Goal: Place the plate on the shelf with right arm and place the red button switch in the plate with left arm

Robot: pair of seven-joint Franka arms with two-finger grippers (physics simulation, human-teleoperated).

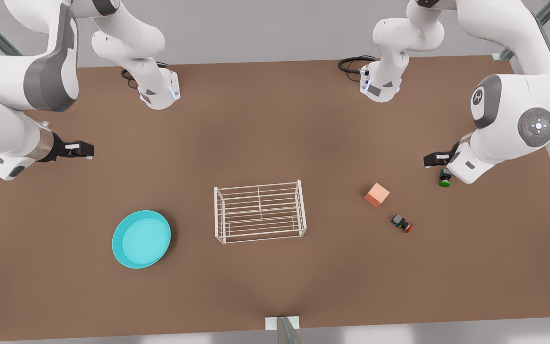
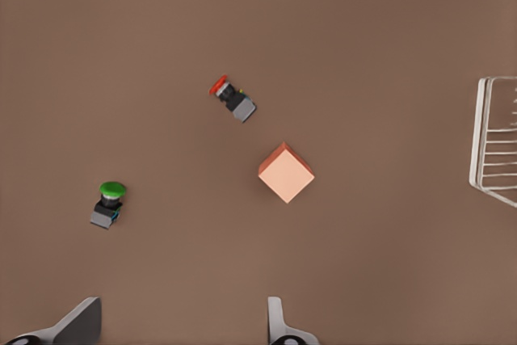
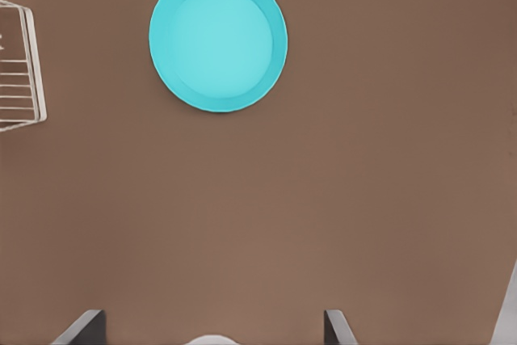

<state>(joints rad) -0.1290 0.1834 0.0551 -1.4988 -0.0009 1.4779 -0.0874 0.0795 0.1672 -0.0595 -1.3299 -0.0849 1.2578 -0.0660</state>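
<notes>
The turquoise plate (image 1: 141, 239) (image 3: 218, 38) lies flat on the brown table toward the front view's left. In the middle stands the white wire shelf (image 1: 259, 211) (image 2: 493, 135) (image 3: 20, 70), with nothing on it. At the front view's right the red button switch (image 1: 402, 223) (image 2: 233, 98) lies on its side. My left gripper (image 1: 435, 159) (image 2: 179, 313) hovers open above the table's right side, apart from the switch. Over the left side, away from the plate, hangs my right gripper (image 1: 84, 149) (image 3: 212, 321), also open.
A salmon-orange cube (image 1: 376, 194) (image 2: 285, 172) sits between the shelf and the red switch. A green-capped switch (image 1: 444, 179) (image 2: 107, 204) lies just below the left gripper. Both arm bases stand at the table's far edge.
</notes>
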